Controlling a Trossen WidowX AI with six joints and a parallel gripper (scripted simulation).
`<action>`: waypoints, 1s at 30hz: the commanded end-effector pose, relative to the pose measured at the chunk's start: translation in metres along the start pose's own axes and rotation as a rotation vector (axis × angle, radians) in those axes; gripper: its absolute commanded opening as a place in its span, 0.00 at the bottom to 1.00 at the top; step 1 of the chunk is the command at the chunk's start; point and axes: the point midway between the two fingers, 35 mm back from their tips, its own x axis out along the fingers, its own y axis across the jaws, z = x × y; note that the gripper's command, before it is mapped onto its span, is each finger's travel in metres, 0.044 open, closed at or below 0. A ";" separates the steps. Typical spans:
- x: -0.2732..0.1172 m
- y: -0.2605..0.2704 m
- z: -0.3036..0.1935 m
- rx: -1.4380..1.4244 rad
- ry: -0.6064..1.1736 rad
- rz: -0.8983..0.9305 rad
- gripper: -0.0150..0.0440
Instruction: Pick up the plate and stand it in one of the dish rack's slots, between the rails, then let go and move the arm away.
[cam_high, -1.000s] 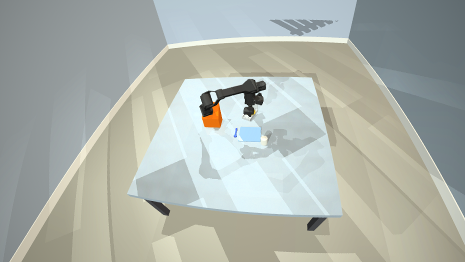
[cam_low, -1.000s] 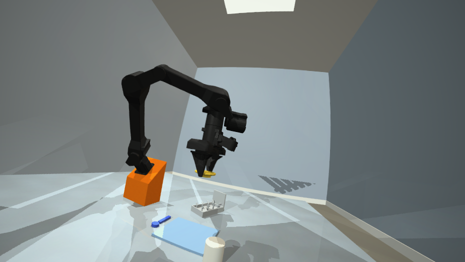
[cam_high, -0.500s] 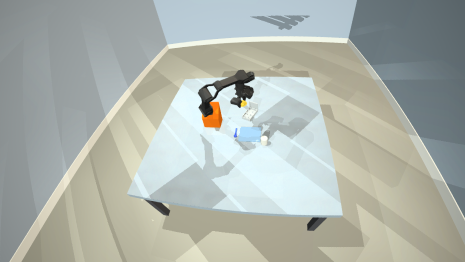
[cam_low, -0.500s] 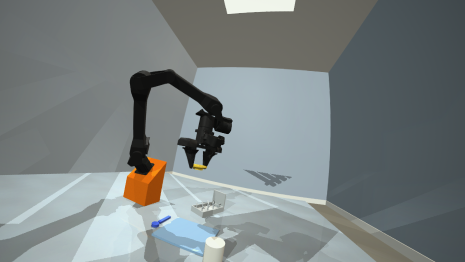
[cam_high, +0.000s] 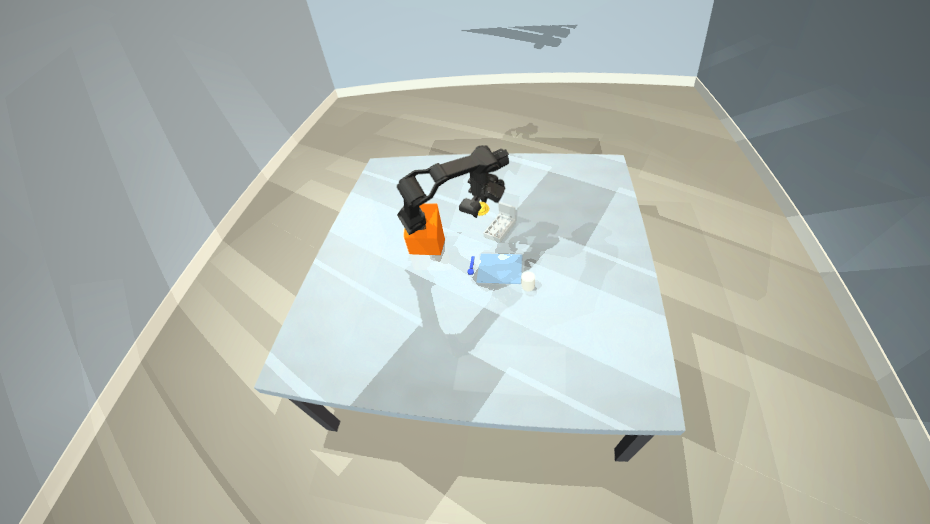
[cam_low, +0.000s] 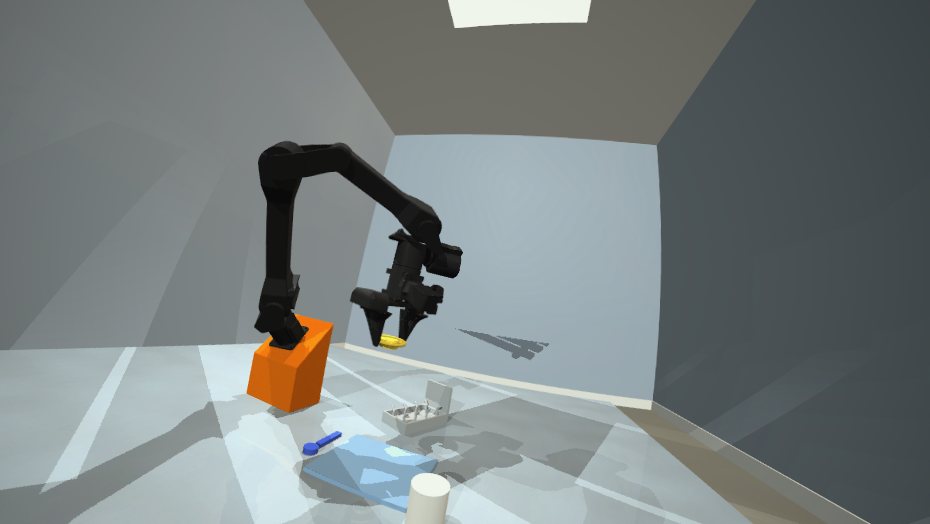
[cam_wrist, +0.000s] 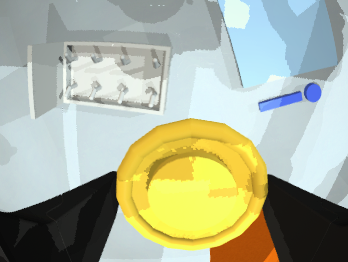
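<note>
My gripper (cam_high: 477, 208) (cam_low: 391, 337) (cam_wrist: 191, 183) is shut on the yellow plate (cam_high: 482, 208) (cam_low: 393, 341) (cam_wrist: 193, 186) and holds it flat, high above the table. The black fingers grip its rim on both sides in the wrist view. The white dish rack (cam_high: 499, 225) (cam_low: 416, 416) (cam_wrist: 114, 77) with its rows of small pegs stands on the table below, a little to the side of the plate. It has a raised end wall.
A light blue mat (cam_high: 499, 269) (cam_low: 370, 468) (cam_wrist: 279, 17) lies on the table (cam_high: 390, 338), with a blue spoon (cam_high: 471, 264) (cam_low: 321, 442) (cam_wrist: 291, 98) beside it and a white cup (cam_high: 528, 281) (cam_low: 428, 497) at its corner. The arm's orange base block (cam_high: 424, 229) (cam_low: 290, 371) stands to the left.
</note>
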 end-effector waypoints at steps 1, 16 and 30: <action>0.009 0.001 -0.003 -0.062 0.056 0.035 0.25; 0.044 0.005 -0.008 -0.326 0.221 0.246 0.25; 0.069 0.011 -0.010 -0.551 0.255 0.509 0.25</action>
